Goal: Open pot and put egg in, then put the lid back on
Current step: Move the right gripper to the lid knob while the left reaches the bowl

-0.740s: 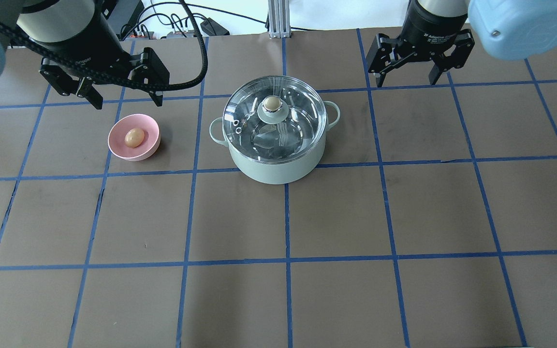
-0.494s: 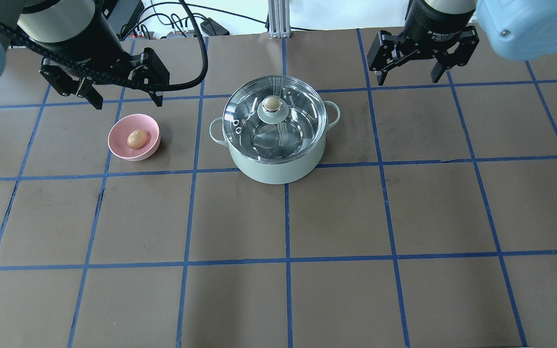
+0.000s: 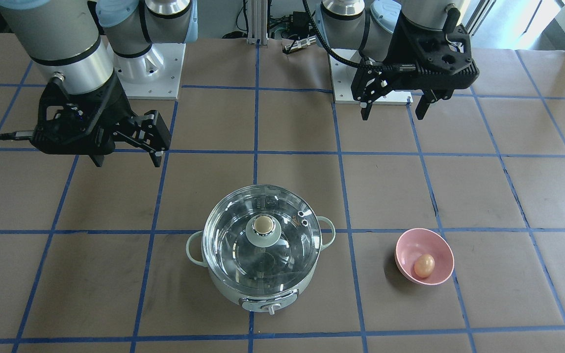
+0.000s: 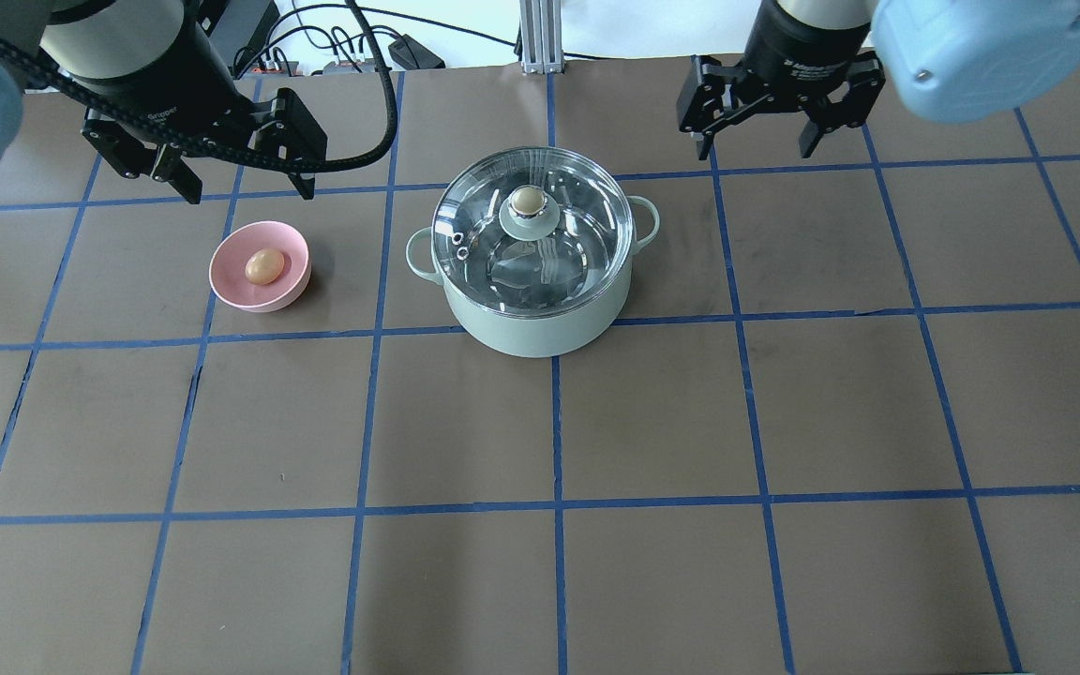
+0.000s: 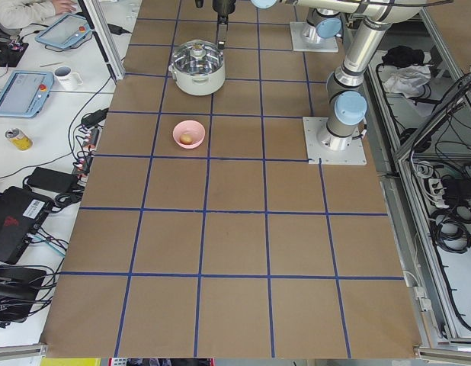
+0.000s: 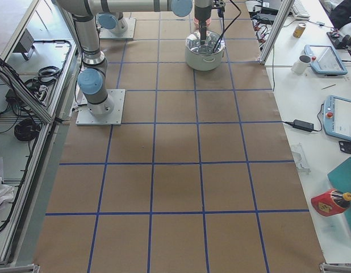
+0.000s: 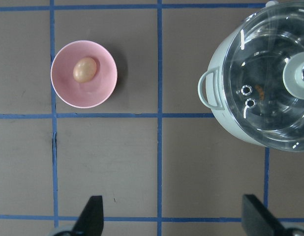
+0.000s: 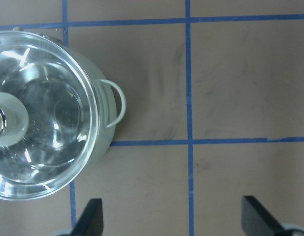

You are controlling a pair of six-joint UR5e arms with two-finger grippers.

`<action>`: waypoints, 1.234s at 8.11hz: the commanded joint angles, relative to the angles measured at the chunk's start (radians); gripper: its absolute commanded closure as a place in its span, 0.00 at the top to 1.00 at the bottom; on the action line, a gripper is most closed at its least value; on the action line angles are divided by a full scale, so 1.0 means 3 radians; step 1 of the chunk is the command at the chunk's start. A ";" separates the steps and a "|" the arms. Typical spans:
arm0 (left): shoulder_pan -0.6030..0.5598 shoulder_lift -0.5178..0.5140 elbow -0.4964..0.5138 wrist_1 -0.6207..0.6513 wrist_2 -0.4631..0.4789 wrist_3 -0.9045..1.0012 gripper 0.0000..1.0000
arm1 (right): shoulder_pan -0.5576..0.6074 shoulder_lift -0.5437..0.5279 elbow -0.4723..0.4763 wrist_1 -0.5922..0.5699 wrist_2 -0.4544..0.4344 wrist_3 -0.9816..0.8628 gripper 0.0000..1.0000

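The pale-green pot (image 4: 531,323) stands at the table's middle back, with its dial toward the operators' side (image 3: 270,308). The clear glass lid (image 4: 563,258) sits closed on it. The tan egg (image 4: 263,265) lies in a pink bowl (image 4: 224,279) to the pot's left. My left gripper (image 4: 249,192) is open and empty, hovering just behind the bowl. My right gripper (image 4: 757,150) is open and empty, hovering behind and to the right of the pot. The left wrist view shows the egg (image 7: 85,69), the bowl (image 7: 105,91) and the lid (image 7: 270,73). The right wrist view shows the lid (image 8: 48,147).
Brown paper with blue tape lines covers the table (image 4: 652,422). The arm bases (image 3: 147,73) stand at the front. Cables and a metal post (image 4: 532,37) lie beyond the back edge.
My right gripper has moved left, toward the pot, still open. My left gripper has hardly moved. Pot, lid and bowl stay in place.
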 commanded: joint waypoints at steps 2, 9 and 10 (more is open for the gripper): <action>0.0279 -0.0292 -0.0001 0.0585 -0.0349 0.0731 1.00 | 0.0599 0.0503 -0.0198 -0.0490 -0.0031 0.0413 1.00; 0.0959 -0.0894 -0.0308 0.1139 -0.0289 0.2268 1.00 | 0.0887 0.1246 -0.0623 -0.0681 0.0040 0.0735 1.00; 0.0965 -0.1042 -0.0308 0.1175 -0.0111 0.2157 1.00 | 0.0887 0.1302 -0.0644 -0.0716 0.0050 0.0730 1.00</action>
